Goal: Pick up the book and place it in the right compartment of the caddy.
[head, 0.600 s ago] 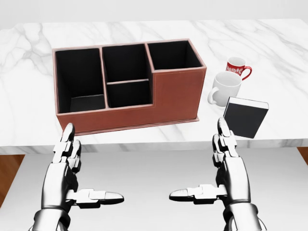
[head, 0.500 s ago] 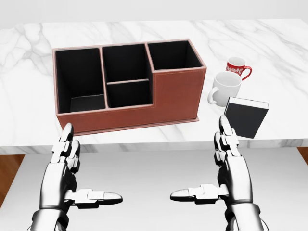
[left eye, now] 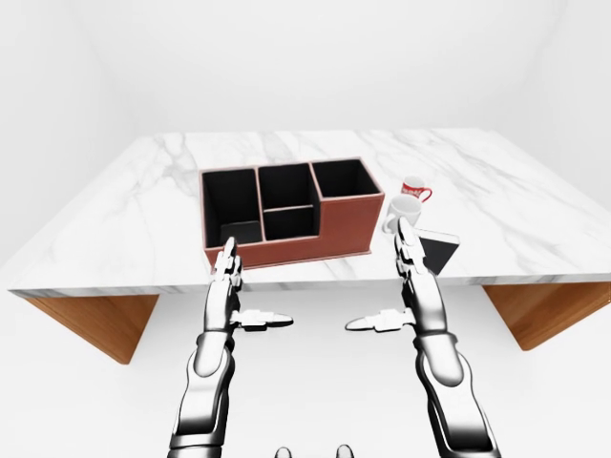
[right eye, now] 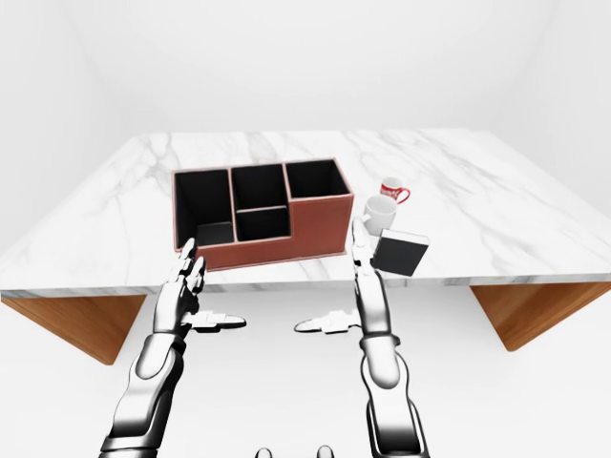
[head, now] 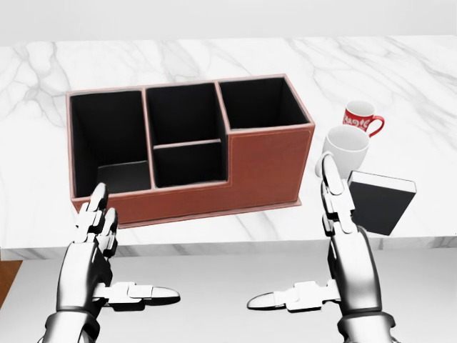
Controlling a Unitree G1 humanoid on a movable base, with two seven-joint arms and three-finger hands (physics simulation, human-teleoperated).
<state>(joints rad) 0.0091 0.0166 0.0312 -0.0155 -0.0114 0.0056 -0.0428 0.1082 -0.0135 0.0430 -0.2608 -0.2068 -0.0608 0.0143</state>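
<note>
Book (head: 378, 201): dark cover, pale page edge along its top; stands tilted near the marble table's near edge, right of the caddy, just beside the white mug.
Right hand (head: 335, 236): fingers (head: 334, 187) straight and pointing up, thumb stretched out to the left; spread wide, holding nothing. In the head view the fingertips overlap the book's left edge and the mug; whether they touch either cannot be told.
Left hand (head: 96, 250): fingers extended upward, thumb out to the right; spread wide and empty, its tips below the caddy's near left corner.
Caddy (head: 264, 161): brown, black inside, left of the book; tall left compartment, two smaller middle ones, a right compartment at the far right corner behind a high brown wall.
White mug (head: 344, 148): between the caddy's right end and the book, upright.
Red mug (head: 360, 118): farther off, just past the white mug, handle to the right.
Table (left eye: 124, 219): white marble top on wooden supports.
</note>
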